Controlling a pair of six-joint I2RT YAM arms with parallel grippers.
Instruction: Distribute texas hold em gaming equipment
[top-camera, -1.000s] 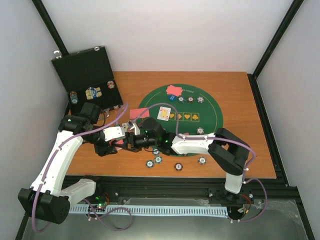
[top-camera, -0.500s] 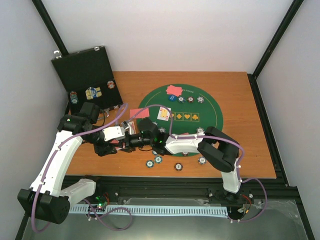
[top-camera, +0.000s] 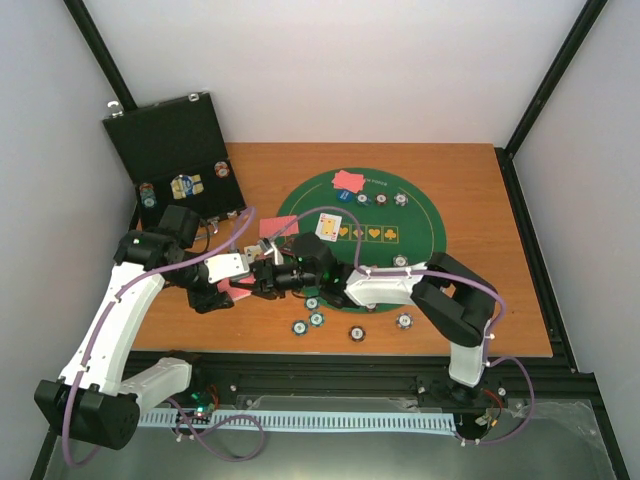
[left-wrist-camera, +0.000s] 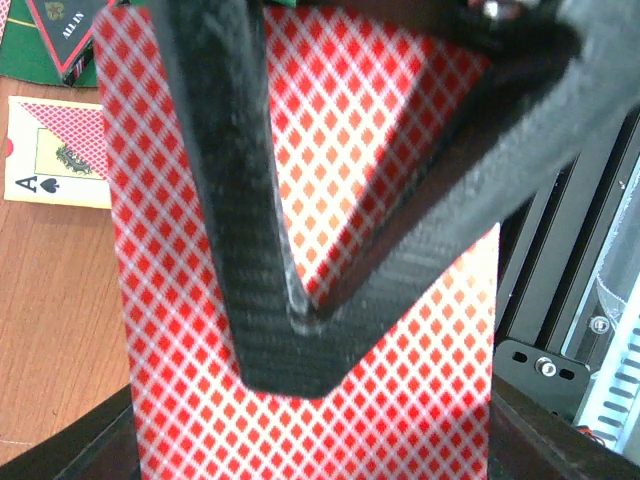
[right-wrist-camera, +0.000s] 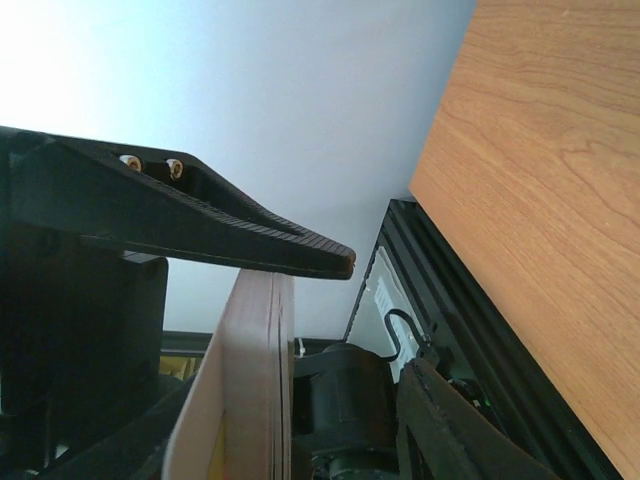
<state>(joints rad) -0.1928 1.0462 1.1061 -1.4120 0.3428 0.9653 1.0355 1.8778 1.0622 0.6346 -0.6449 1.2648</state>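
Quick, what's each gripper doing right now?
Left gripper: partly open, holding the red-backed cards.
Right gripper: open, fingers either side of the cards' edge.

Both arms wear white shells between chunky black joints, the left arm and the right arm alike. Purple cables loop along them, small green lights glow, and the black ribbed fingers carry two brass screws.

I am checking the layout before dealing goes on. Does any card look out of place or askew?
Yes. One card lies face up and slightly tilted on the green mat, while the cards near its far edge show red backs. Nothing looks spilled or damaged.
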